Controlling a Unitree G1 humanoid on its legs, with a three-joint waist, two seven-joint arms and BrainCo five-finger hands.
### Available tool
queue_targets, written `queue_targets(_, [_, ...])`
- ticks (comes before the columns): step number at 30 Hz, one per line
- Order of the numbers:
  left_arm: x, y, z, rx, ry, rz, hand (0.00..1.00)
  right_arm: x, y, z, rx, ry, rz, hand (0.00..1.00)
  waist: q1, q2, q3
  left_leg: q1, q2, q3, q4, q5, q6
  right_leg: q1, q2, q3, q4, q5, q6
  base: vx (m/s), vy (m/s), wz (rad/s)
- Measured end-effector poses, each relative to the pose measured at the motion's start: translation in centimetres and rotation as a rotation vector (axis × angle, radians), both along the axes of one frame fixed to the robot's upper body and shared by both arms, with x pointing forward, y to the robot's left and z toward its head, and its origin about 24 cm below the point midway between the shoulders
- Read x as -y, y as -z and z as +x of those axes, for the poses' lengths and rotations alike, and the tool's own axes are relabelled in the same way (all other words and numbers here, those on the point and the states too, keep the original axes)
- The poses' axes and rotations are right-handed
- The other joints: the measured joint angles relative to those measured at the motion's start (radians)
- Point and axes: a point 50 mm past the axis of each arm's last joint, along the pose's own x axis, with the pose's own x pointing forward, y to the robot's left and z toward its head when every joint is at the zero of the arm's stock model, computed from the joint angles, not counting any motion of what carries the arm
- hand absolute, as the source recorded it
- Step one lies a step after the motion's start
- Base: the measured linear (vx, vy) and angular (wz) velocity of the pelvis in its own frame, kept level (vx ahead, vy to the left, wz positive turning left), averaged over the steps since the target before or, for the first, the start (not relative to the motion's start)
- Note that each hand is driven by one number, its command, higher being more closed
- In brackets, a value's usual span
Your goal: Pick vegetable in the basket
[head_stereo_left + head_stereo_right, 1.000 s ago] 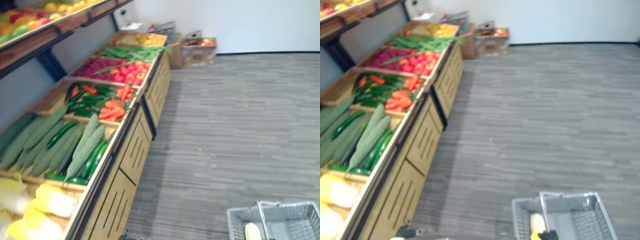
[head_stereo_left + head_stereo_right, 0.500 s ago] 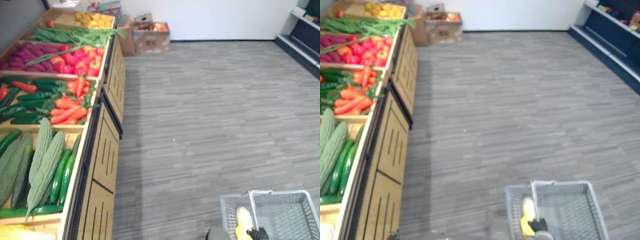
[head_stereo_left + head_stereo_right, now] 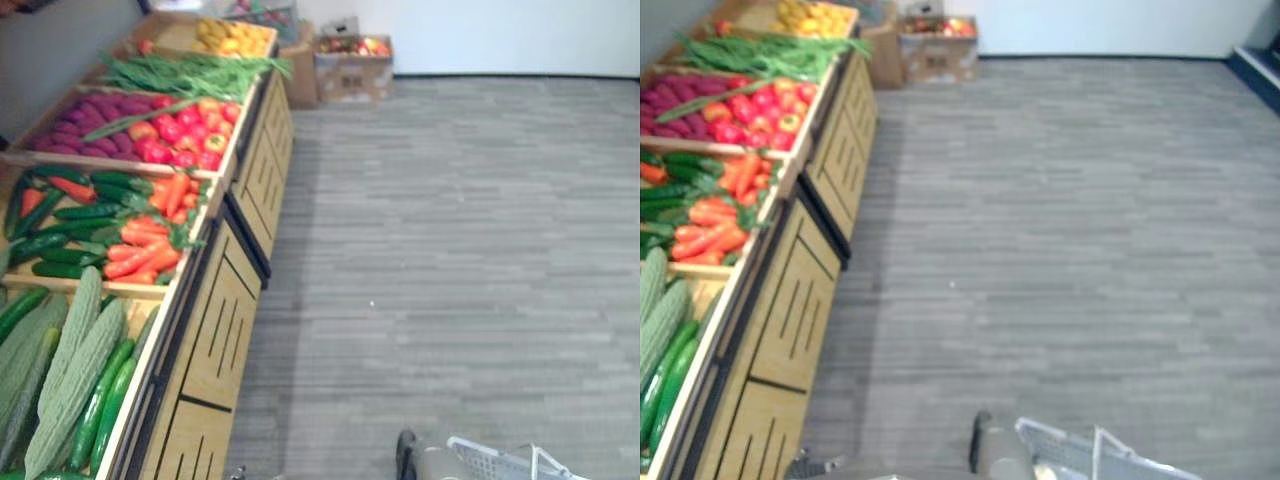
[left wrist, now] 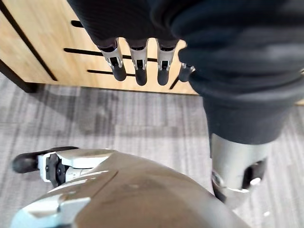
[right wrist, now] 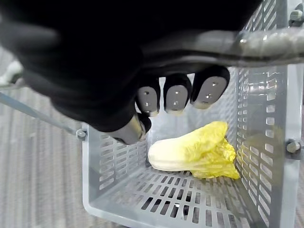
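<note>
Faces a long wooden produce stand point(image 3: 215, 340) on the left. Carries a grey slatted basket point(image 5: 114, 161) low on the right, a yellow-white cabbage point(image 5: 194, 152) lying on its floor. Clamps the right hand point(image 5: 175, 92) round the basket's handle point(image 5: 270, 42). Hangs the left hand point(image 4: 140, 66), fingers relaxed and apart, before the stand's front.

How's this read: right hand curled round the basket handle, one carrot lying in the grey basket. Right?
Not a carrot. The right wrist view shows a yellow-white cabbage lying in the grey basket. The right hand is curled round the basket handle, as you said.
</note>
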Motion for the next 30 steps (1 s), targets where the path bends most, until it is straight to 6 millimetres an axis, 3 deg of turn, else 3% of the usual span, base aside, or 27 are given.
queue_targets(1, [0.3,0.0,0.2,0.009,0.0,-0.007,0.0,1.0,-0.4,1.6,0.045,-0.009,-0.038,1.0,0.008,0.013,0.0,-0.06,0.006,0.05,0.103,-0.058,0.011,0.079,0.0,-0.004,-0.049,-0.001,-0.002,0.4,-0.015,-0.06])
queue_targets(3, [0.3,-0.2,0.6,0.029,0.001,-0.003,0.0,1.3,-0.8,3.0,0.096,-0.019,-0.063,1.0,0.01,0.014,0.001,-0.113,-0.002,0.081,0.116,-0.109,0.031,0.134,-0.008,-0.008,-0.095,-0.002,-0.001,0.31,0.028,0.06])
queue_targets(6, [0.1,-0.4,1.0,0.049,0.001,0.005,0.0,1.4,-1.5,5.4,0.187,-0.037,-0.085,1.0,0.033,0.005,0.006,-0.194,-0.01,0.143,0.007,-0.168,0.035,0.21,-0.039,-0.014,-0.134,-0.021,0.03,0.31,0.182,0.1])
queue_targets(7, [0.1,-0.4,1.1,0.05,0.001,0.009,0.0,1.4,-1.7,6.1,0.216,-0.043,-0.09,1.0,0.036,-0.001,0.01,-0.19,-0.022,0.175,-0.153,-0.166,0.039,0.241,-0.069,-0.025,-0.138,-0.042,0.063,0.21,0.217,0.19])
queue_targets(9, [0.1,-0.4,1.0,0.049,-0.001,0.013,0.0,1.4,-1.8,6.4,0.229,-0.046,-0.095,1.0,0.036,-0.001,0.009,-0.177,-0.03,0.188,-0.312,-0.15,0.055,0.26,-0.089,-0.035,-0.138,-0.066,0.092,0.16,0.206,0.22])
queue_targets(10, [0.2,-0.3,0.7,0.04,-0.004,0.015,0.0,1.4,-2.0,6.7,0.24,-0.06,-0.099,1.0,0.037,0.007,0.009,-0.152,-0.037,0.186,-0.487,-0.104,0.07,0.275,-0.098,-0.036,-0.131,-0.087,0.119,0.27,0.366,0.09])
queue_targets(11, [0.6,-0.1,0.3,0.032,-0.02,0.005,0.0,1.4,-2.0,6.8,0.238,-0.08,-0.101,1.0,0.043,0.012,0.005,-0.144,-0.039,0.185,-0.56,-0.032,0.061,0.278,-0.105,-0.031,-0.121,-0.104,0.147,0.33,0.403,0.18])
queue_targets(12, [-0.2,-0.3,0.4,0.03,-0.009,0.029,0.0,0.2,-1.7,7.0,0.239,-0.095,-0.07,1.0,0.048,-0.016,-0.004,-0.136,-0.087,0.203,-0.588,-0.049,0.071,0.285,-0.134,-0.025,-0.135,-0.1,0.159,0.29,0.299,0.2])
queue_targets(14, [-0.8,-0.6,0.8,0.043,-0.006,0.05,0.0,-1.6,-1.6,7.9,0.263,-0.134,-0.03,1.0,0.064,-0.056,-0.004,-0.148,-0.118,0.222,-0.574,-0.078,0.08,0.291,-0.14,-0.015,-0.175,-0.088,0.147,0.32,0.204,0.09])
queue_targets(17, [-0.4,-0.4,0.6,0.034,-0.005,0.042,0.0,-3.1,-1.7,9.3,0.285,-0.213,-0.008,1.0,0.085,-0.045,-0.008,-0.153,-0.112,0.255,-0.495,-0.145,0.104,0.329,-0.141,0.035,-0.247,0.004,0.143,0.28,0.202,-0.22])
queue_targets(18, [-0.2,-0.2,0.1,0.019,-0.015,0.032,0.0,-3.0,-1.8,9.6,0.293,-0.245,-0.009,1.0,0.101,-0.037,-0.016,-0.126,-0.108,0.275,-0.498,-0.156,0.108,0.333,-0.141,0.083,-0.266,0.06,0.148,0.24,0.189,-0.47])
queue_targets(20, [-0.3,-0.1,-0.3,0.002,-0.018,0.03,0.0,-3.0,-1.7,9.4,0.291,-0.244,-0.003,1.0,0.101,-0.036,-0.032,-0.115,-0.112,0.278,-0.511,-0.156,0.109,0.325,-0.143,0.11,-0.264,0.096,0.149,0.22,0.17,-0.27])
queue_targets(22, [-0.6,0.0,-1.0,-0.028,-0.015,0.034,0.0,-2.4,-1.7,9.5,0.295,-0.209,-0.012,1.0,0.095,-0.045,-0.061,-0.087,-0.144,0.278,-0.57,-0.159,0.114,0.268,-0.159,0.147,-0.176,0.108,0.148,0.21,0.187,-0.18])
queue_targets(23, [-0.6,0.1,-1.3,-0.05,0.025,0.037,0.0,-2.1,-2.0,10.2,0.315,-0.211,-0.022,1.0,0.087,-0.047,-0.06,-0.037,-0.158,0.28,-0.625,-0.167,0.119,0.165,-0.169,0.18,0.041,0.123,0.172,0.17,0.173,-0.13])
queue_targets(24, [-0.8,0.1,-1.2,-0.06,0.066,0.047,0.0,-2.1,-2.3,10.9,0.34,-0.212,-0.027,1.0,0.08,-0.057,-0.056,0.008,-0.164,0.281,-0.664,-0.172,0.121,0.089,-0.183,0.195,0.214,0.179,0.205,0.19,0.176,0.01])
queue_targets(25, [-1.2,0.1,-1.4,-0.075,0.102,0.061,0.0,-2.2,-2.3,11.2,0.348,-0.217,-0.025,1.0,0.064,-0.059,-0.051,0.057,-0.174,0.273,-0.69,-0.182,0.124,0.045,-0.197,0.193,0.346,0.254,0.207,0.17,0.123,0.15])
queue_targets(26, [-1.1,0.1,-1.5,-0.079,0.116,0.062,0.0,-2.3,-2.3,11.1,0.346,-0.218,-0.021,1.0,0.06,-0.062,-0.052,0.08,-0.176,0.272,-0.695,-0.191,0.128,0.029,-0.202,0.189,0.408,0.254,0.213,0.2,0.071,0.09])
queue_targets(27, [-1.6,0.0,-1.5,-0.088,0.138,0.076,0.0,-2.5,-2.3,11.3,0.352,-0.221,-0.019,1.0,0.06,-0.071,-0.047,0.138,-0.177,0.274,-0.696,-0.22,0.139,-0.023,-0.203,0.151,0.535,0.164,0.157,0.23,0.03,0.0])
queue_targets(28, [-1.6,0.0,-1.5,-0.09,0.138,0.077,0.0,-2.4,-2.3,11.3,0.352,-0.22,-0.021,1.0,0.059,-0.071,-0.047,0.151,-0.175,0.273,-0.698,-0.226,0.134,-0.042,-0.203,0.125,0.559,0.111,0.139,0.26,0.001,0.09])
queue_targets(29, [-1.5,0.0,-1.4,-0.089,0.14,0.074,0.0,-2.2,-2.3,11.1,0.347,-0.215,-0.025,1.0,0.052,-0.071,-0.047,0.17,-0.171,0.273,-0.706,-0.226,0.127,-0.075,-0.197,0.048,0.543,0.032,0.108,0.34,-0.07,0.2])
queue_targets(30, [-1.3,0.0,-0.8,-0.072,0.135,0.067,0.0,-2.2,-2.3,11.3,0.344,-0.214,-0.022,1.0,0.048,-0.068,-0.044,0.204,-0.163,0.278,-0.721,-0.226,0.123,-0.128,-0.178,-0.052,0.409,-0.001,0.076,0.48,-0.174,0.23])
